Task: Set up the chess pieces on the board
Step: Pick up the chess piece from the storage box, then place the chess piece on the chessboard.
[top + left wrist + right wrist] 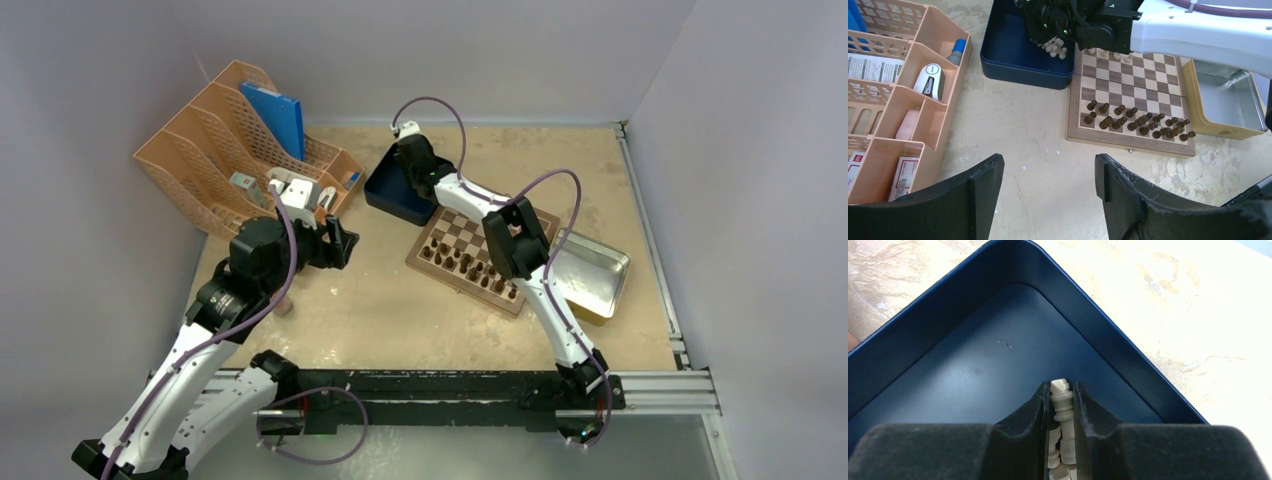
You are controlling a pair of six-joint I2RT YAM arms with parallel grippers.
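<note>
**Pale walls, mottled tabletop**

Plain grey-lilac walls point(500, 50) stand on three sides. The tabletop point(370, 310) is beige and mottled, with an aluminium rail point(651, 232) along its right edge and a black bar point(440, 386) across the near edge. Light is soft and even; its source seems overhead.

The board point(1143, 82) lies flat on the surface point(1038, 140), checkered dark brown and cream with a brown rim. A few cream chess pieces point(1116, 56) stand along its far row. Others cluster in the blue tray point(1013, 55) beside it, with one tall piece point(1062, 399) pinched lengthwise in the right end effector point(1061, 388).
</note>
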